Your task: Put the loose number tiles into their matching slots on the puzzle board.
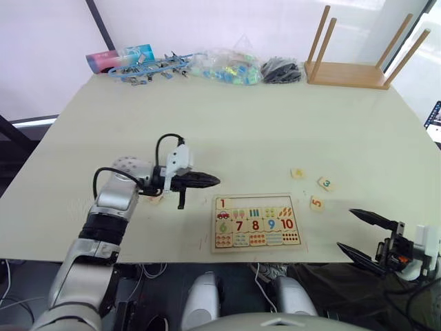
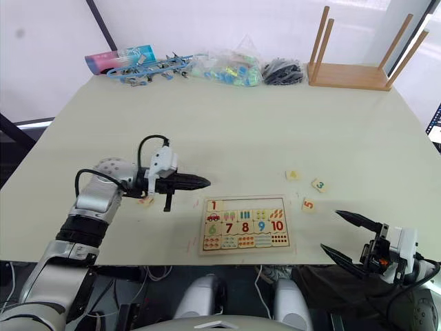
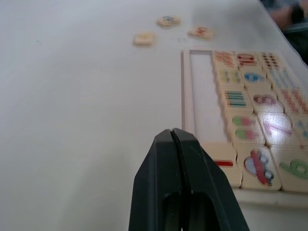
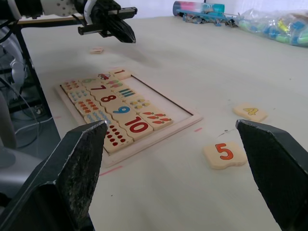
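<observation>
From my head, the puzzle board (image 1: 255, 222) lies near on the table (image 1: 227, 131), tile 1 (image 1: 222, 203) seated, tiles 4 (image 1: 298, 173), 3 (image 1: 326, 183), 5 (image 1: 317, 203) loose right. My left fingers (image 3: 179, 144) press together beside the board. My right fingers (image 4: 86, 144) spread wide near the 5

A: Head pair?
B: High, facing forward and down over the whole bench (image 1: 275, 117), fairly far; both eyes share the same scene, slightly offset.
A: Left wrist?
B: Low and close, looking along the left tool (image 3: 179, 144) across the puzzle board (image 3: 185, 96) toward far tiles.
A: Right wrist?
B: Low at the bench edge, near, looking across the board from its other side; shares it with the left wrist view.
</observation>
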